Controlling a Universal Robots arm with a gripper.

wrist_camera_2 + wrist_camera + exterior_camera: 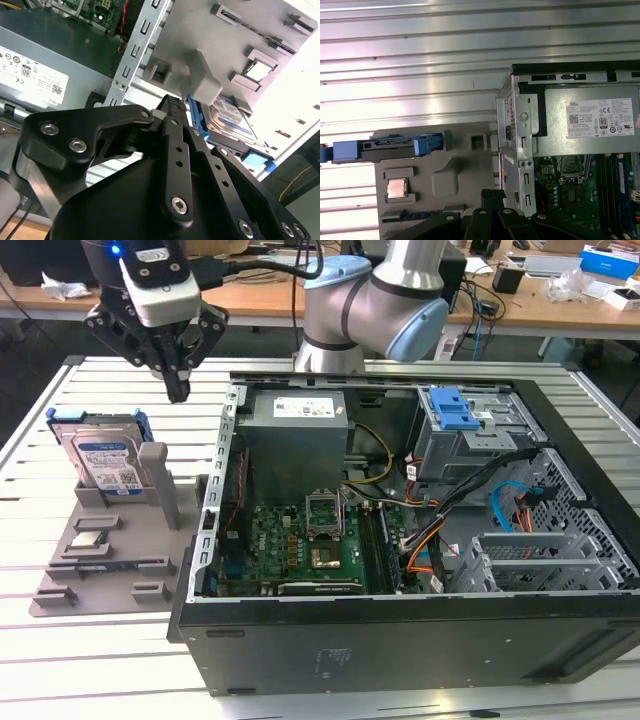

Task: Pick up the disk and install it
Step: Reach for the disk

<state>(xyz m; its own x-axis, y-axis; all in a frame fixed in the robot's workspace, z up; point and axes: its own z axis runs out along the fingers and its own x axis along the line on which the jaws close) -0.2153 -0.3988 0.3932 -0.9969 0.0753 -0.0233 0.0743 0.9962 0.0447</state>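
The disk point(105, 462), a silver drive with a white-and-blue label and blue side rails, leans upright in a slot at the back of a grey fixture point(110, 565) on the exterior view's left. My gripper point(178, 390) hangs above and to the right of it, between the fixture and the computer case, fingers shut together on nothing. In the second wrist view the disk point(232, 122) lies just past the gripper point(172, 102). The first wrist view gives the disk point(390, 147) edge-on, apart from the gripper point(493, 196).
An open computer case point(400, 640) fills the exterior view's right, with a grey power supply point(295, 420), a motherboard point(300, 540) and a drive cage with a blue latch point(455, 410). The fixture also carries a processor chip point(88, 540). The table top point(100, 660) is slatted metal.
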